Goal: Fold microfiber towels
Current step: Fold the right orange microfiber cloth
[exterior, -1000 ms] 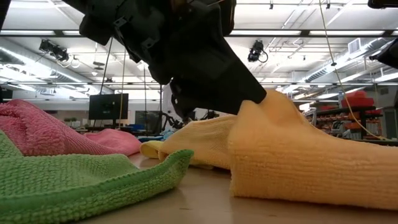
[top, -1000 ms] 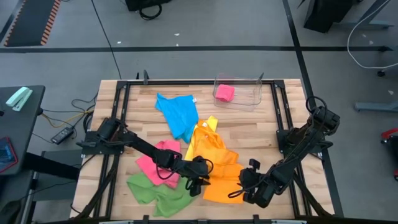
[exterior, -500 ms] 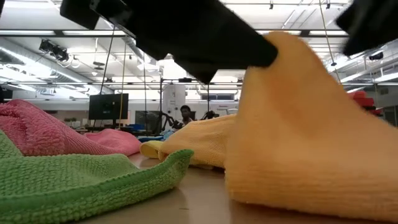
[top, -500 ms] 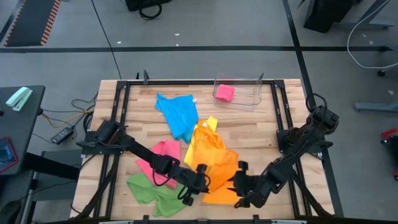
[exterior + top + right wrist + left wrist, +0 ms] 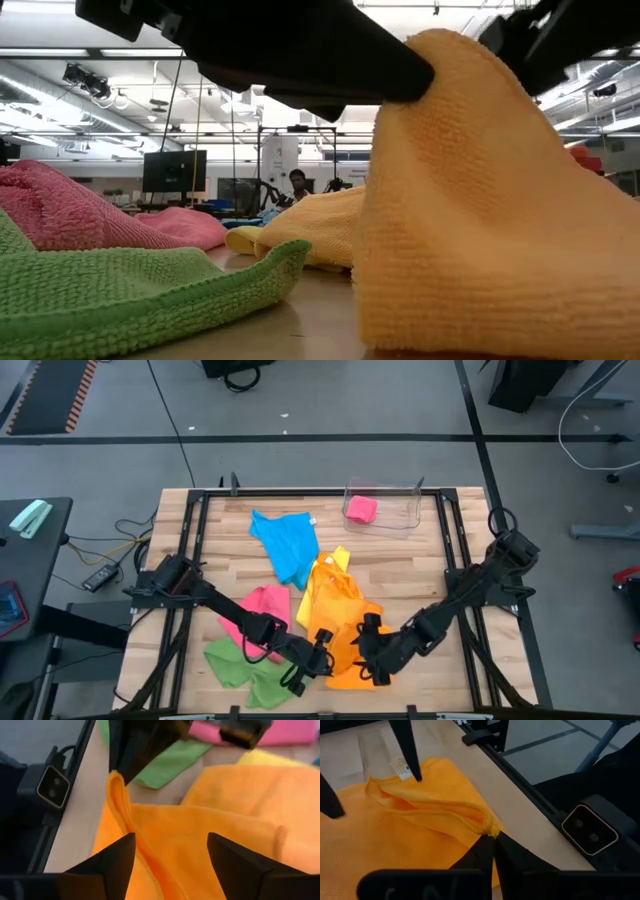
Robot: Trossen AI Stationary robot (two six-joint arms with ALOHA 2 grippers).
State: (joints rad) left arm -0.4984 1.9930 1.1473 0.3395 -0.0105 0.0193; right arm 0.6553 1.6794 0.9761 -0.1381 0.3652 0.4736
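An orange towel [image 5: 345, 622] lies crumpled near the table's front, partly over a yellow towel [image 5: 333, 563]. My left gripper [image 5: 320, 650] is shut on the orange towel's near left edge and holds it up in a peak [image 5: 440, 80]. To its right, my right gripper [image 5: 171, 840] stands open just over the same towel, with one finger [image 5: 410, 755] close to the white tag [image 5: 399, 766]. A pink towel [image 5: 262, 608] and a green towel [image 5: 240, 665] lie to the left, and a blue towel [image 5: 285, 545] lies farther back. My left gripper pinches the orange towel's hemmed edge [image 5: 482, 822] at a bunched fold between its two fingers. The fingers come from the table's left, slanting down. The held part stands raised in a peak, and the rest of the towel lies on the table. Whether my right gripper's fingertips touch the orange towel, I cannot tell.
A clear plastic bin [image 5: 395, 520] at the back right holds a folded pink towel [image 5: 361, 508]. A black frame [image 5: 455, 560] runs along the table's sides. Bare wood [image 5: 410, 565] shows between the bin and the orange towel.
My left gripper has drawn the orange towel's near edge up into a tall peak and shifted slightly toward the near edge. My right gripper has gone toward the table's left, over the orange towel, closer to the left gripper.
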